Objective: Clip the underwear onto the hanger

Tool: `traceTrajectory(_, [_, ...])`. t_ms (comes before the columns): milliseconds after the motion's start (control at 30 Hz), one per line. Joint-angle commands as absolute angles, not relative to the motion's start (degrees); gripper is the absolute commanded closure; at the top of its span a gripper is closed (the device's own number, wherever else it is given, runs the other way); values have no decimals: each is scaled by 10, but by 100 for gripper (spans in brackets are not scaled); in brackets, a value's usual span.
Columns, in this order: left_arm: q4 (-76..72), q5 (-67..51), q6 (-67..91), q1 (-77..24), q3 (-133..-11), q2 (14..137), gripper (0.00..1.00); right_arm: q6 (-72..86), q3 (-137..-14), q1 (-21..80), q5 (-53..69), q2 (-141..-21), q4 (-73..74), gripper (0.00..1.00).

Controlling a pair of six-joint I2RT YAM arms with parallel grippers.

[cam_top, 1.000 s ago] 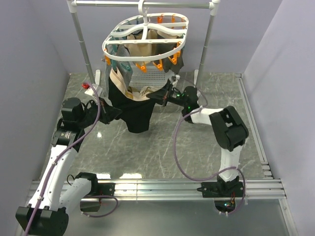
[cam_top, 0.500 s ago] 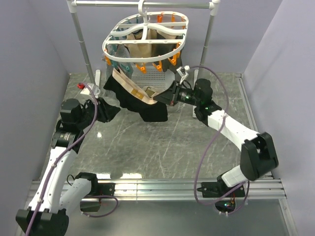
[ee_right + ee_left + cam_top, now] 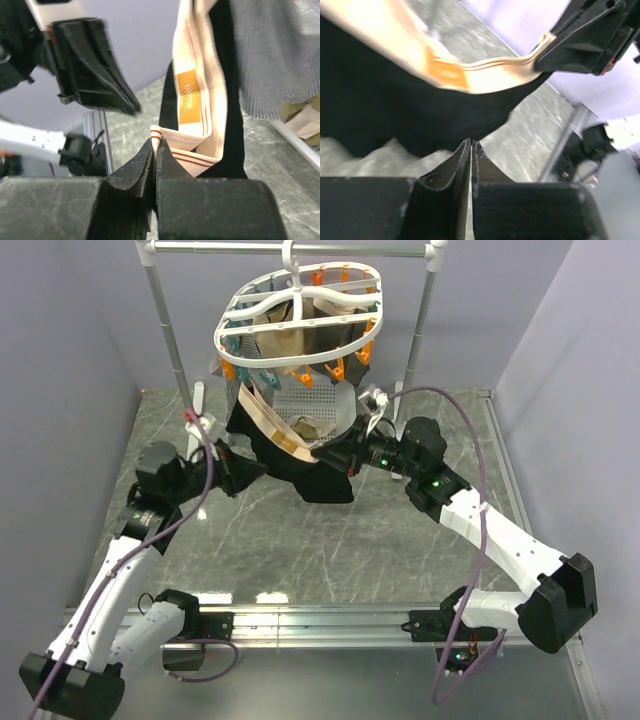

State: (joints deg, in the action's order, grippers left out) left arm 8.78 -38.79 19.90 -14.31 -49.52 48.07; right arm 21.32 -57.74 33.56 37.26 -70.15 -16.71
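Grey marbled tabletop (image 3: pixel 300 550) lies between pale lilac walls (image 3: pixel 70 360), with a metal rail (image 3: pixel 290 248) across the back. From that rail hangs the hanger (image 3: pixel 300 315), a white oval frame tilted toward the camera. Orange and teal clothespins (image 3: pixel 298 373) dangle from its rim, and beige cloth hangs inside it. Directly below the hanger stands a white perforated basket (image 3: pixel 312 400).

The underwear (image 3: pixel 320 475) is held up off the tabletop, just below and in front of the hanger, by the right arm alone. Its tan waistband (image 3: pixel 268 425) runs slantwise from upper left to lower right (the black body sags beneath it).

Below and to the left of the hanger, the left end effector (image 3: pixel 243 468) is clenched on nothing, close to the black fabric. Its wrist view shows the fingers (image 3: pixel 452 167) pressed nearly flat together near the hem. Below the hanger's right side, the right end effector (image 3: pixel 338 450) pinches the waistband's right end. Its own wrist view shows the fingers (image 3: pixel 132 172) closed on a fold of the striped band.
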Motion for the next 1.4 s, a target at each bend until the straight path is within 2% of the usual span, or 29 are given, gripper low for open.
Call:
traceTrajectory(0, [4, -352, 222, -204, -488, 492, 91, 127, -599, 366, 359, -677, -131, 100])
traceTrajectory(233, [-68, -245, 251, -246, -486, 569, 96, 44, -614, 429, 365, -646, -106, 100])
traceTrajectory(400, [-195, -276, 292, -246, -483, 592, 95, -31, -602, 493, 377, -656, -61, 100])
traceTrajectory(533, [-205, -281, 303, -247, -484, 603, 95, -155, -613, 547, 352, -687, -19, 100])
traceTrajectory(700, [-209, -289, 308, -246, -476, 592, 95, -169, -632, 554, 323, -721, -6, 100])
traceTrajectory(900, [-165, -266, 280, -246, -475, 567, 94, -165, -606, 541, 200, -751, -50, 100])
traceTrajectory(1133, [-77, -279, 291, -201, -483, 542, 79, -159, -630, 534, 62, -831, -66, 100])
traceTrajectory(1367, [-32, -331, 314, -101, -485, 524, 74, -164, -652, 530, 1, -898, -81, 100])
